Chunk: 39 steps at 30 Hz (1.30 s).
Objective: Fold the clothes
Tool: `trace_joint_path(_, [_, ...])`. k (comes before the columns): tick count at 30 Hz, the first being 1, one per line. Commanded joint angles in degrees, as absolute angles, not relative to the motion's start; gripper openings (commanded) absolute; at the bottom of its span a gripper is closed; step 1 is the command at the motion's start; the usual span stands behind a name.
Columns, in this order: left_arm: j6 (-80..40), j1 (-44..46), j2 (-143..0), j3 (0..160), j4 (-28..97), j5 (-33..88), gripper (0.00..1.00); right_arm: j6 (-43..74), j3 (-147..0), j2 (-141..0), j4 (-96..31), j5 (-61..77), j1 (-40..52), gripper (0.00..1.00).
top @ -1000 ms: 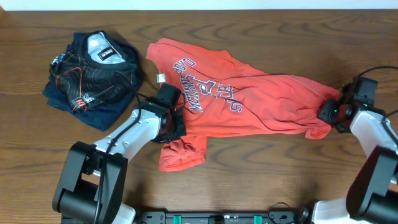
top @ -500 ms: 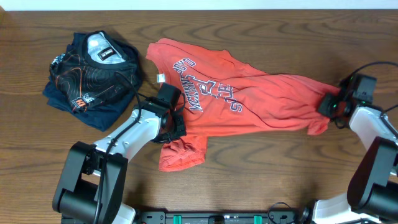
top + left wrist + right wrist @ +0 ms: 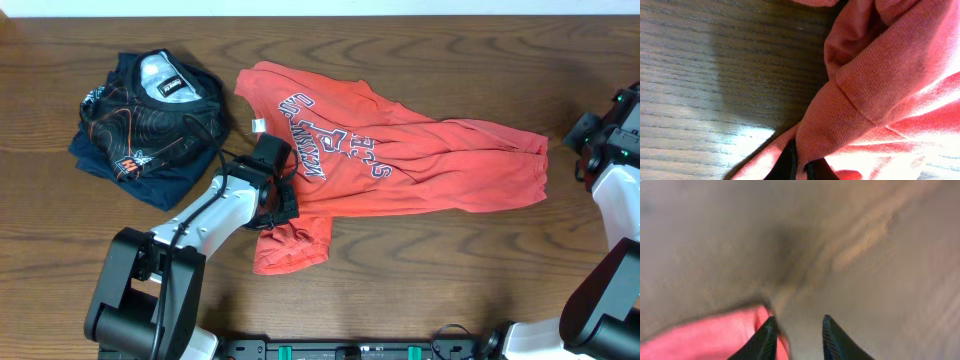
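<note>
1. Probably a robot lab or test station.
2. Told by left arm (image 3: 205,222) and right arm (image 3: 612,200) based by a black rail (image 3: 360,350) at the near edge of a wood-grain desk (image 3: 420,290).
3. Past the far edge, a pale strip (image 3: 400,6).

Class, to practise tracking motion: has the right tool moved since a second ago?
Yes. In the overhead view the right tool has pulled rightward, off the T-shirt and farther from the unmoved navy garment.

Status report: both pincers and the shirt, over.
Left pincer shut on red T-shirt. Right pincer open, off the cloth. Shirt spread out, rumpled, not yet folded. Navy garment apart, nothing blocking.
</note>
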State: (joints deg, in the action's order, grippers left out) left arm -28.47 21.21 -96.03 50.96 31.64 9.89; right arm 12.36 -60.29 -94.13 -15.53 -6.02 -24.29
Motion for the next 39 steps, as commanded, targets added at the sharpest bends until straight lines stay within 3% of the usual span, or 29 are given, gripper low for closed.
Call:
trace_joint_path(1, [-28.5, 21.0, -96.4, 50.5, 31.8, 8.1, 0.06, 12.3, -60.4, -94.6, -22.5, -4.1, -24.4, 0.29])
trace_joint_path(5, [-28.5, 21.0, -96.4, 50.5, 31.8, 8.1, 0.06, 14.1, -58.8, -94.7, -32.3, -2.1, -24.4, 0.32])
trace_joint_path(11, [-28.5, 21.0, -96.4, 50.5, 31.8, 8.1, 0.06, 13.4, -54.0, -94.8, -30.9, -0.6, -24.4, 0.31])
trace_joint_path(16, [-28.5, 21.0, -96.4, 50.5, 31.8, 8.1, 0.06, 8.9, -49.9, -94.8, -26.0, 4.6, -24.3, 0.37])
trace_joint_path(20, [-28.5, 21.0, -96.4, 50.5, 31.8, 8.1, 0.06, 8.9, -45.7, -94.8, -18.9, 4.6, -24.3, 0.52])
trace_joint_path(26, [-28.5, 21.0, -96.4, 50.5, 31.7, 8.1, 0.06, 8.9, -40.3, -94.8, -8.5, 5.7, -24.3, 0.56])
trace_joint_path(28, [-28.5, 21.0, -96.4, 50.5, 31.6, 8.1, 0.06, 8.9, -39.3, -94.8, -6.9, 7.5, -24.2, 0.51])
trace_joint_path(30, [-28.5, 21.0, -96.4, 50.5, 31.6, 8.1, 0.06, 8.9, -38.6, -94.8, -6.6, 9.6, -24.0, 0.31])
trace_joint_path(32, [-28.5, 21.0, -96.4, 50.5, 31.6, 8.1, 0.06, 8.9, -38.6, -94.8, -8.1, 11.4, -23.9, 0.01])
trace_joint_path(39, [-28.5, 21.0, -96.4, 50.5, 31.6, 8.1, 0.06, 10.3, -42.9, -90.5, -27.0, 23.4, -24.0, 0.01])
